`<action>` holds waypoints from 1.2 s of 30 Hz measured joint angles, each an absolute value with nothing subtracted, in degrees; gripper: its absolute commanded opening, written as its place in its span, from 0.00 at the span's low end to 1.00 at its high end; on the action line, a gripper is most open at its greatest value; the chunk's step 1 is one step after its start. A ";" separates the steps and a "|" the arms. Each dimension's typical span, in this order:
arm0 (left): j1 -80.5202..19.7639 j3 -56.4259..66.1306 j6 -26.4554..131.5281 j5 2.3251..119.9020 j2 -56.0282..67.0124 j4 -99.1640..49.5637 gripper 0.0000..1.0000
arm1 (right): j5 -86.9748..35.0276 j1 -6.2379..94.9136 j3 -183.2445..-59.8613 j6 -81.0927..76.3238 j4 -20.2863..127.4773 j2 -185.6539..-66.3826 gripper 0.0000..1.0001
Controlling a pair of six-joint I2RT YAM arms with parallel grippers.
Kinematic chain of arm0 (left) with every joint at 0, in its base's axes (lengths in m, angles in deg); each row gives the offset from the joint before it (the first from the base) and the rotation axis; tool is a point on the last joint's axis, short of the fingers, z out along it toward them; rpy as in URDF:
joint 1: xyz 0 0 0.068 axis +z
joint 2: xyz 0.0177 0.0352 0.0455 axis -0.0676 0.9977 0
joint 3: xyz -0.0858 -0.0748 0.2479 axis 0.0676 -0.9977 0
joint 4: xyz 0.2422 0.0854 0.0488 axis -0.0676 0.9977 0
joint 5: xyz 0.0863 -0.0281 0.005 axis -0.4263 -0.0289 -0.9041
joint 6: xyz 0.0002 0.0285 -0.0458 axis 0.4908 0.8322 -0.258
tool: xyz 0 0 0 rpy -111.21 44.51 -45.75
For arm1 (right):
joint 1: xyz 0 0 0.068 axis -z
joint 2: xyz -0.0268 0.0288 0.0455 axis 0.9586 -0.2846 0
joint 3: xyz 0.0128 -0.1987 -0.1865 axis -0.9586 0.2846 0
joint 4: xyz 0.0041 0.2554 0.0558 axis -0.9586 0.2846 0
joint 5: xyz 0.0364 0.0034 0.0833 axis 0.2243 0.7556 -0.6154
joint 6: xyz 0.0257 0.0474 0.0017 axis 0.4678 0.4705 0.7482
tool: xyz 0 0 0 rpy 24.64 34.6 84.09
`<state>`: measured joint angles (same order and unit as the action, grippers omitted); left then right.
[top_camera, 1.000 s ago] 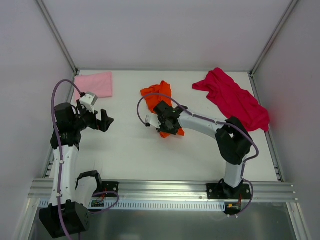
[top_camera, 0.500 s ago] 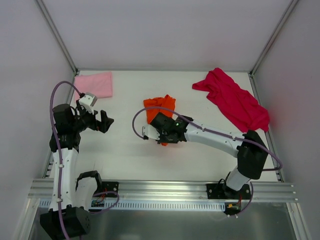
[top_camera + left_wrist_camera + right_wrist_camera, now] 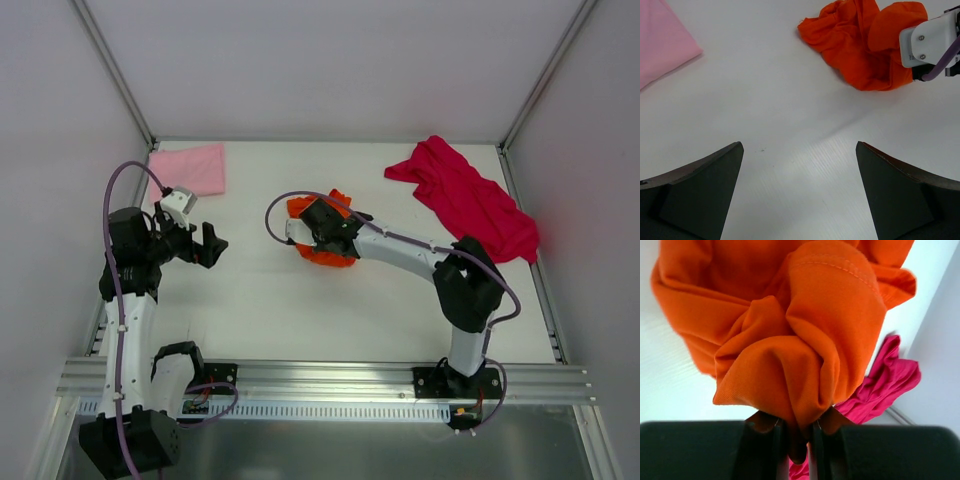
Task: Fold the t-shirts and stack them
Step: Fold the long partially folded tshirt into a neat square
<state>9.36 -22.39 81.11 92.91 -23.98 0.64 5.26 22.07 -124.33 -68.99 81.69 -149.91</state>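
Near the middle of the surface (image 3: 260,300), the right pincer (image 3: 318,232), clamped on a fold of the orange t-shirt (image 3: 325,256), has swung back, bunching it tighter; nothing is spread yet. The left pincer (image 3: 799,147) gapes empty.

No text, label, brand, number or sign can be read in any of the three views.
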 measured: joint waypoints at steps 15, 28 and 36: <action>9.36 -22.00 81.68 92.91 -20.64 0.22 0.99 | 8.54 23.90 -132.20 -79.04 70.67 -157.40 0.01; 9.36 -23.15 81.74 92.84 -20.13 -0.46 0.99 | 9.52 25.06 -131.48 -85.10 60.97 -162.52 1.00; 9.36 -23.22 81.72 92.88 -20.11 -0.98 0.99 | 10.09 25.06 -128.40 -85.10 57.71 -160.18 1.00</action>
<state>9.36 -23.22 81.72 92.88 -20.11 -0.98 10.09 25.06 -128.40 -85.10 57.71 -160.18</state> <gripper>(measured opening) 0.989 0.995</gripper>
